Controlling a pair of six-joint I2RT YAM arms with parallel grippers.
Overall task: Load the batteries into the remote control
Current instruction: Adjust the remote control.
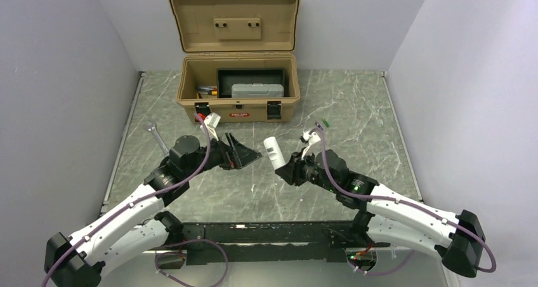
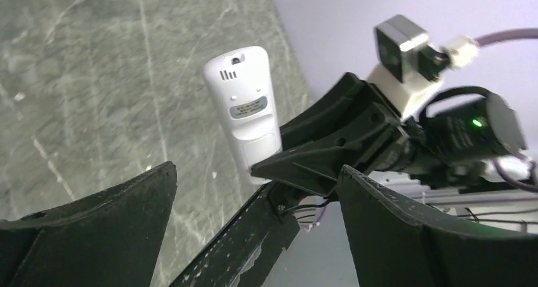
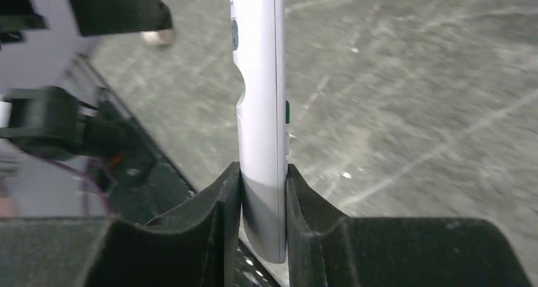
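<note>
Both arms had smooth white shells over black joints, the left arm (image 1: 120, 214) and the right arm (image 1: 409, 211) alike, and a purple cable (image 2: 507, 37) trailed along each. The left gripper (image 1: 244, 155) and the right gripper (image 3: 263, 185) were matte black, with broad wedge fingers (image 2: 108, 236) scuffed pale at the edges. A green light (image 2: 476, 122) glowed on the right wrist's round black motor.

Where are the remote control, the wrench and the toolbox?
remote control (image 2: 249, 108): left wrist view, on the label on its back.
wrench (image 1: 157, 138): top external view, on its shaft.
toolbox (image 1: 238, 107): top external view, on its front wall.
</note>
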